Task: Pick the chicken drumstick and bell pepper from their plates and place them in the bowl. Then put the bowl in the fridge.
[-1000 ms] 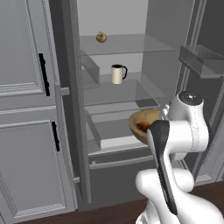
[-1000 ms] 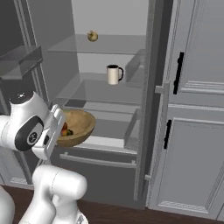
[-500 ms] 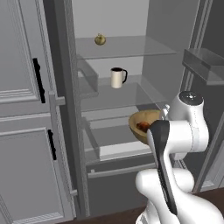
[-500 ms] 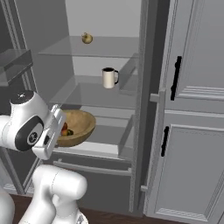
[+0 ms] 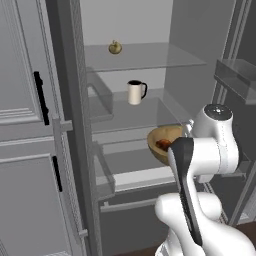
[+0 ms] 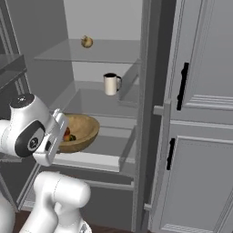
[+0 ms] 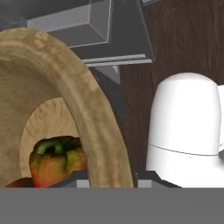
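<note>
Both foods lay in the bowl [image 7: 94, 113]; our gripper [image 7: 107, 181] was clamped on its stiff wooden rim, and we judged it light but tip-prone

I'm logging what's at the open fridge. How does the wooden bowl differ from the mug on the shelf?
The wooden bowl is wide, shallow and tan; the mug is narrow, tall and cream with a dark handle. The bowl is carried at the arm's hand in front of the lower shelf, while the mug stands on the glass shelf above. The bowl holds a bell pepper; what the mug holds cannot be seen. Both sit upright.
</note>
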{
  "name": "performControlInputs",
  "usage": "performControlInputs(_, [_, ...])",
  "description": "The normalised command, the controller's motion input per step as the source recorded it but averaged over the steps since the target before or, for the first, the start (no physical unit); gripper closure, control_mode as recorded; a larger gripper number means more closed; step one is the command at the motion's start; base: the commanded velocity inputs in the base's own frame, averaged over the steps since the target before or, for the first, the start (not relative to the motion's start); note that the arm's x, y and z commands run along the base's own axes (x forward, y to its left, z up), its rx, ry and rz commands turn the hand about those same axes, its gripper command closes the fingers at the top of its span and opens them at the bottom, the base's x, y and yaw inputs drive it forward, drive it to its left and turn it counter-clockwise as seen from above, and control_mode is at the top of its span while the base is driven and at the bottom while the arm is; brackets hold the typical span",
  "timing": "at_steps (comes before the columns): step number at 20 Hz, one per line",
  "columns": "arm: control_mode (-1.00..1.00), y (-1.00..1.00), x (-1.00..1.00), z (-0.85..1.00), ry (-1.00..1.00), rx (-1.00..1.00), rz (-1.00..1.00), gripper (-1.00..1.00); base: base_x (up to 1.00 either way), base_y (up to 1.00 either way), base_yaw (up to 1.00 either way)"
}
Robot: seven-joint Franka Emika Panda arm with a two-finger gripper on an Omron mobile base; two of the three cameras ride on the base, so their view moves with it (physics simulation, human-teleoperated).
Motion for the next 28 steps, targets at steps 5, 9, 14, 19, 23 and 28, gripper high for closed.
performControlInputs(5, [1.0,0.0,0.0,0.0,0.0,0.0,0.0,1.0,0.31,-0.45,0.02])
performControlInputs(9, [1.0,0.0,0.0,0.0,0.0,0.0,0.0,1.0,0.17,-0.18,0.0])
performControlInputs(14, [1.0,0.0,0.0,0.0,0.0,0.0,0.0,1.0,0.3,0.04,0.0])
performControlInputs(19, [1.0,0.0,0.0,0.0,0.0,0.0,0.0,1.0,0.41,0.25,0.0])
performControlInputs(23, [1.0,0.0,0.0,0.0,0.0,0.0,0.0,1.0,0.48,0.24,0.0])
performControlInputs(28, [1.0,0.0,0.0,0.0,0.0,0.0,0.0,1.0,0.47,0.22,0.0])
